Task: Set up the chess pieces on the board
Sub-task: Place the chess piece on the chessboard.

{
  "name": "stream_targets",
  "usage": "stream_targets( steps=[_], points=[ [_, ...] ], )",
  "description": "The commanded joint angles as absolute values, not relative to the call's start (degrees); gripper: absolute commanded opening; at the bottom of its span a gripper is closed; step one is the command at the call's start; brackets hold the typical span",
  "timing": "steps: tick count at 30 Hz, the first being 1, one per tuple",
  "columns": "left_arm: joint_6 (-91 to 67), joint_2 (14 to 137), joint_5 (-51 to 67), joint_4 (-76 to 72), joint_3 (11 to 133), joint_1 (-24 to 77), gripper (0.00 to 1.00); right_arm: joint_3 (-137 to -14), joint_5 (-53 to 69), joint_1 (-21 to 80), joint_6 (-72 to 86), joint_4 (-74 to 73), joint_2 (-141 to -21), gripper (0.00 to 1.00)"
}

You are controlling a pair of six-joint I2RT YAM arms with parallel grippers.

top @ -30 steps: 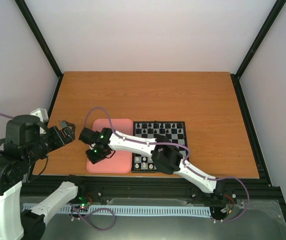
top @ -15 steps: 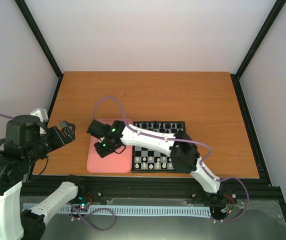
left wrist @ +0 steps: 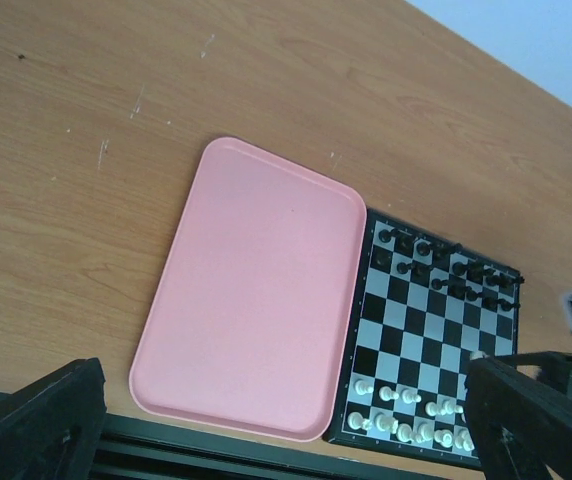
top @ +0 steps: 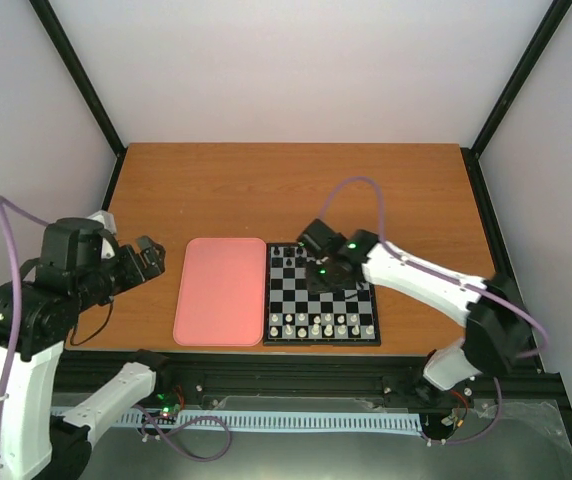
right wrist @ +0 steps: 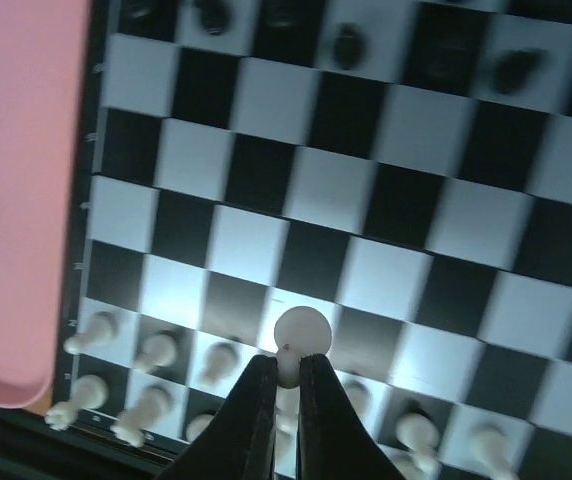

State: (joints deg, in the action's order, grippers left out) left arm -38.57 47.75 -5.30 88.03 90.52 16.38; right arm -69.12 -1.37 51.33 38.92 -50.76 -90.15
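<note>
**Right pincer** (right wrist: 286, 372): jaws almost closed, pinching a cream-white round-headed pawn (right wrist: 301, 330) by its small head. In the overhead view this pincer (top: 324, 272) sits over the middle of the small square chessboard of black and silvery-white checks (right wrist: 396, 200). The pawn's wide foot shows beyond the fingertips and hangs well above the board.

**Board** (top: 306, 300): lies close to the near edge of the orange-brown wooden table (top: 366, 190), about midway along that edge.
- Black chessmen (left wrist: 436, 265) stand in two rows along the board's far edge.
- Cream-white chessmen (left wrist: 406, 410) stand in two rows along its near edge. The right wrist view shows several of them (right wrist: 156, 350) toward the near left corner.
- Exact counts are not readable. In the left wrist view a finger covers the near right corner.

**Tray:** a flat pink tray with rounded corners (top: 221, 290), plastic by the look, sits just beside the board's left edge, long side parallel to it.

**Left pincer** (left wrist: 284, 400): jaws spread wide with nothing between them. It is held raised (top: 151, 258) beyond the tray's left side, toward the table's left edge.

**Progress (judgement):** close to finished. Both colours look ranked at their own edges, and the held pawn is the only piece I can find off a home square. What is left:
- Lower the pawn into the open square of the second row from the near edge.
- Let go cleanly without nudging its neighbours.
- Check both back rows.

I cannot pick out the open square itself with confidence.
</note>
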Motion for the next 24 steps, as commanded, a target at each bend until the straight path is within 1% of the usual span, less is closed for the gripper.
stream_targets(
  steps=[1,7,12,24],
  points=[
    [-37.6,48.6,-3.5,83.9,88.0,16.0,1.00,-63.0,-5.1,47.2,42.0,-51.9,-80.4,0.04],
    [-38.0,50.1,0.1,79.7,83.9,16.0,1.00,-54.8,-4.8,44.0,46.2,-53.9,-73.5,0.04],
    [-37.4,51.3,0.7,77.8,83.0,16.0,1.00,-48.3,-2.6,41.1,47.7,-53.6,-68.6,0.04],
    [-37.3,51.4,1.0,77.7,81.3,16.0,1.00,-43.0,0.4,36.9,46.4,-52.5,-68.1,0.05]
  ],
)
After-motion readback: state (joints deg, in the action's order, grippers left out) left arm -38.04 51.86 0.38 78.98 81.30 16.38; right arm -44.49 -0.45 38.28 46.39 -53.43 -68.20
